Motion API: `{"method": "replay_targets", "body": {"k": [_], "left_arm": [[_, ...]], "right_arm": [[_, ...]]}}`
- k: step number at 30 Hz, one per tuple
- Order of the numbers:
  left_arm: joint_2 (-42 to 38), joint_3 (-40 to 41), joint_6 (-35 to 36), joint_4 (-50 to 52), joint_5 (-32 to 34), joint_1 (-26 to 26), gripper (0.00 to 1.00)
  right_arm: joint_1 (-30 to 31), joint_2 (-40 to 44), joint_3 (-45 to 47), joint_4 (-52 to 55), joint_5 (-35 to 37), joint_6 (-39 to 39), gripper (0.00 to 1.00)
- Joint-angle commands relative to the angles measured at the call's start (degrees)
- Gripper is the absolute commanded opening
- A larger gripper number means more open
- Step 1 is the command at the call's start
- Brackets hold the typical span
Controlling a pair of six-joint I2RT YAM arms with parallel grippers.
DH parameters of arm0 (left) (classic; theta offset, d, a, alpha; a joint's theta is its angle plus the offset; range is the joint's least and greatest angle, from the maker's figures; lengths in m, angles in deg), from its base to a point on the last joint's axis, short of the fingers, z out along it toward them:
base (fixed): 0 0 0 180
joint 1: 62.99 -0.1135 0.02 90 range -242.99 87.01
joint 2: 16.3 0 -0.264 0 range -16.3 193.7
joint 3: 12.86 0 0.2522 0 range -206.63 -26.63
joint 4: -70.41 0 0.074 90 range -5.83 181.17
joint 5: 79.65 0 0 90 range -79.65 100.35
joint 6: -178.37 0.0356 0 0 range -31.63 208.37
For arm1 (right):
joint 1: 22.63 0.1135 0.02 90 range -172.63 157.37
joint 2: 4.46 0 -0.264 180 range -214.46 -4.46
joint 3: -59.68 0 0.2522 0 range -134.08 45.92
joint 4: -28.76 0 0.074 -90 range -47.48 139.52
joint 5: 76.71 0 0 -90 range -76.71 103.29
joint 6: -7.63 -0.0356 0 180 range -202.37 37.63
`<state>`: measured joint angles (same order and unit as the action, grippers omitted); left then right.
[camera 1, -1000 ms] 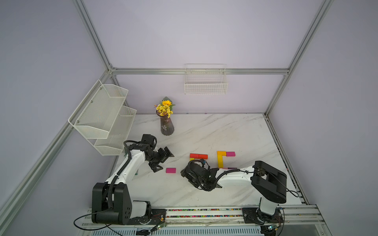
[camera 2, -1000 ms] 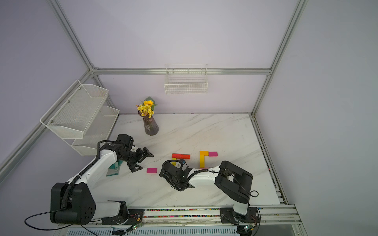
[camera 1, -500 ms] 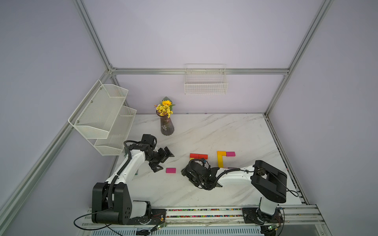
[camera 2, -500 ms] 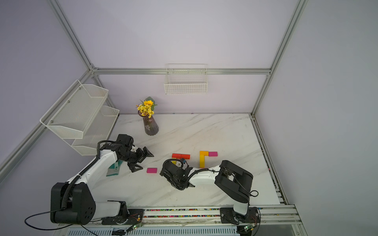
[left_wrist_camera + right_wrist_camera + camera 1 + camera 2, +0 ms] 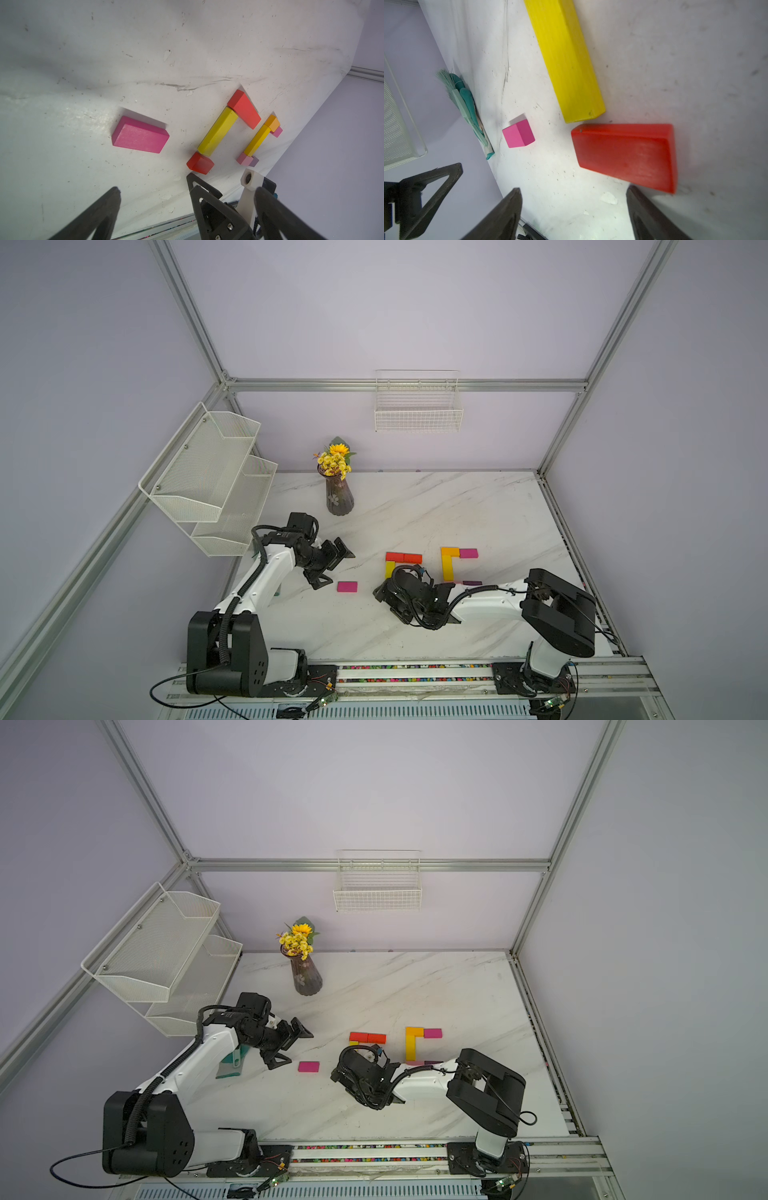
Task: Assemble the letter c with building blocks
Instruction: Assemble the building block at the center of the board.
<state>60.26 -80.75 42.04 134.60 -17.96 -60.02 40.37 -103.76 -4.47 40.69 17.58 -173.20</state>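
Two groups of building blocks lie mid-table. In one, a long yellow block joins a red-orange bar at its far end, and a red block lies at its near end. In the other, a second yellow block has orange and magenta blocks at the far end and pink and purple at the near end. A loose magenta block lies left of them. My right gripper is open and empty, just short of the red block. My left gripper is wide open above the table, left of the magenta block.
A dark vase of yellow flowers stands at the back left. A white mesh shelf rack hangs on the left wall and a wire basket on the back wall. A teal brush lies under my left arm.
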Motion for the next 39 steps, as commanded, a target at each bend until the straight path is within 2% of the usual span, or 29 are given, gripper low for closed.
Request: {"method": "replay_targets", "body": {"k": [1, 30, 39], "left_arm": [[-0.09, -0.99, 0.36, -0.78, -1.22, -0.54, 1.00], [0.26, -1.07, 0.42, -0.43, -0.69, -0.57, 1.00], [0.43, -1.24, 1.36, 1.83, 3.71, -0.54, 1.00]], "right_arm": [[-0.68, -1.19, 1.04, 2.61, -0.24, -1.74, 0.82], [-2.71, -4.32, -2.94, 1.18, -2.71, 1.15, 0.81], [-2.45, -2.72, -2.28, 0.71, -3.03, 0.99, 0.81]]}}
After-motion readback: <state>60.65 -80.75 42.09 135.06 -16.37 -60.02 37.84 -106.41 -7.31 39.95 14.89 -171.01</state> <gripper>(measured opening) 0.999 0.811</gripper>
